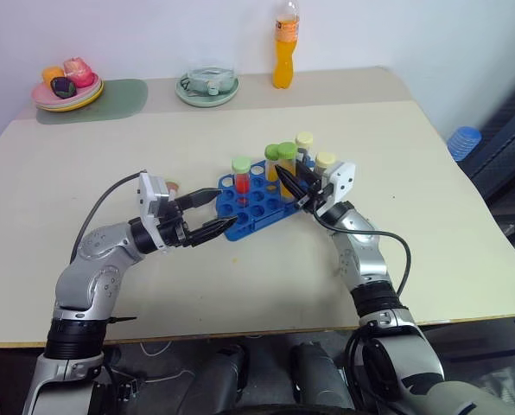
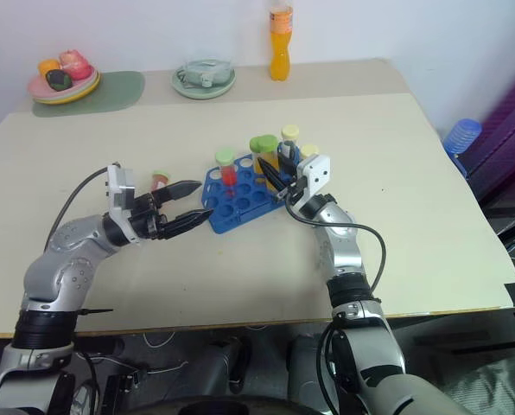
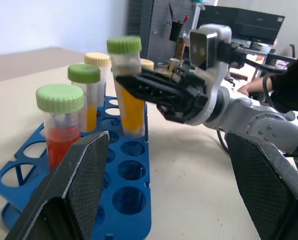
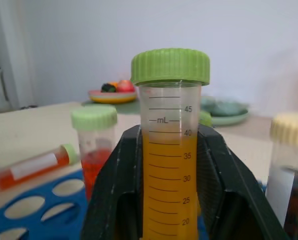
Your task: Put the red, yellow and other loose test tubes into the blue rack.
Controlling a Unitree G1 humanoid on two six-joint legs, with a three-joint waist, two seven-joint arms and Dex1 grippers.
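The right pincer (image 1: 299, 184) pinches an orange tube (image 4: 170, 150) with a green cap, upright, its foot low over a hole of the blue rack (image 1: 249, 206) near the middle of the table (image 1: 430, 216). If the foot sits on the web between holes instead of in one, a release would tip it onto the neighbouring tubes; I cannot tell how deep it sits. Opening the fingers close to the yellow-capped tubes (image 1: 305, 141) could knock them. The left pincer (image 1: 207, 215) hangs spread and empty just beside the rack's near left end; a nudge there would shift the rack. A loose red tube (image 2: 160, 181) lies on the table behind the left pincer, toward the left edge, still to be racked
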